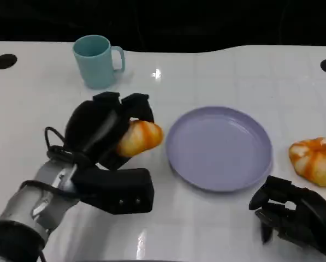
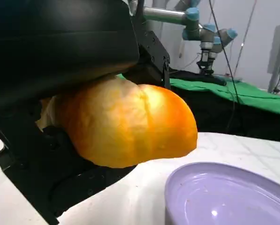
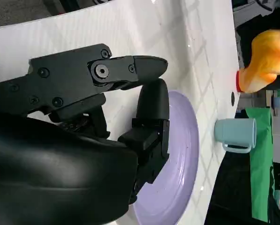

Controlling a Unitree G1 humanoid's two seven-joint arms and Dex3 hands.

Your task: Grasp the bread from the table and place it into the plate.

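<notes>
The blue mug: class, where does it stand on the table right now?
In the head view the blue mug stands upright at the table's far left, beyond the left robot hand and its bread, apart from the plate.

Robotics lab. A second robot arm (image 2: 196, 18) with blue joints stands behind the white counter (image 2: 252, 150), beside a green-covered bench (image 2: 252, 96), loose cables (image 2: 229, 61) and plain walls.
</notes>
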